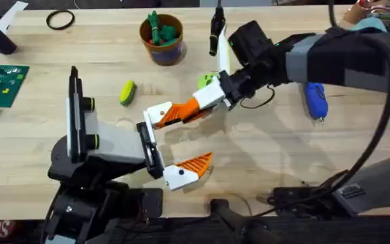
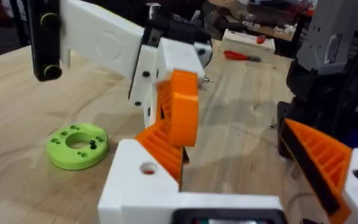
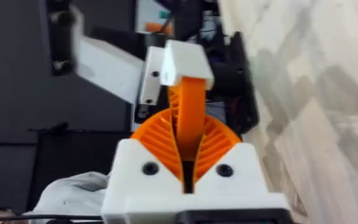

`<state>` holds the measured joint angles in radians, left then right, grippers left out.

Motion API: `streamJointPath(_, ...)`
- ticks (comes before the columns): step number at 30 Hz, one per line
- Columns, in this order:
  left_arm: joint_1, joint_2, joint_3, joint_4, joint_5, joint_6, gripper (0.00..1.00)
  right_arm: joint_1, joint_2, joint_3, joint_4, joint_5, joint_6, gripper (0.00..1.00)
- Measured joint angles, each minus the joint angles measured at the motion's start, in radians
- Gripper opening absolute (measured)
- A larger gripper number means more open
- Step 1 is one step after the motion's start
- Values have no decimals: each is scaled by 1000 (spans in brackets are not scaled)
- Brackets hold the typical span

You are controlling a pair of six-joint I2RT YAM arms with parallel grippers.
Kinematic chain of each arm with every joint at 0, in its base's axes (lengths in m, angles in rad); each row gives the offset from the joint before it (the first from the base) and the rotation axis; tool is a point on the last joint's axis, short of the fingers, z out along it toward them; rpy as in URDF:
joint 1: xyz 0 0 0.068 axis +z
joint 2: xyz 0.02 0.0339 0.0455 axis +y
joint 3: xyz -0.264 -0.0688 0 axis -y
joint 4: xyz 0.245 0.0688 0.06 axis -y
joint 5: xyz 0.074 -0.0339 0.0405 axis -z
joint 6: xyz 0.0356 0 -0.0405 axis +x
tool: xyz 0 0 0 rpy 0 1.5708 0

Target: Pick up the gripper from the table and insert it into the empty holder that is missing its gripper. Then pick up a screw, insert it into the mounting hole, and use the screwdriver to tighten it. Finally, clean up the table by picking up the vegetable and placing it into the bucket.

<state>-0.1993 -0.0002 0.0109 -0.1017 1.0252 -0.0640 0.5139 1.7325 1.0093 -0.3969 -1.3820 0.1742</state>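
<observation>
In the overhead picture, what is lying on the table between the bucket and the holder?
In the overhead view, a small yellow-green piece lies on the table between the bucket and the holder. The rest of that stretch is bare wood.

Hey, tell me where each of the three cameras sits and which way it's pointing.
Overhead: above the table, looking down and forward; the right arm reaches in, carrying the gripper.
Left wrist: on the left arm, looking low across the table at the holder; left fingers at the bottom, apart.
Right wrist: on the right arm, looking along the gripper; right fingers clamp it.
Shared: all three views show the gripper at the holder.
</observation>
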Motion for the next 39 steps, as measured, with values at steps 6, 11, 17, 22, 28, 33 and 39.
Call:
streamJointPath(6,0,0,0,0,0,-3,989,8,4,-1,1,-30,13,9)
streamJointPath(11,0,0,0,0,-1,-2,989,8,4,-1,13,-30,16,8)
streamJointPath(17,2,0,0,2,-26,4,989,12,4,-9,125,-26,83,7)
streamJointPath(22,9,0,0,5,-51,4,989,29,4,-11,209,-7,162,7)
streamJointPath(28,14,0,0,5,-60,-3,989,44,4,-11,233,23,210,7)
streamJointPath(33,16,0,0,5,-63,-14,989,46,4,-11,242,32,229,13)
streamJointPath(39,17,0,0,5,-65,-22,989,52,4,-11,252,59,250,153)
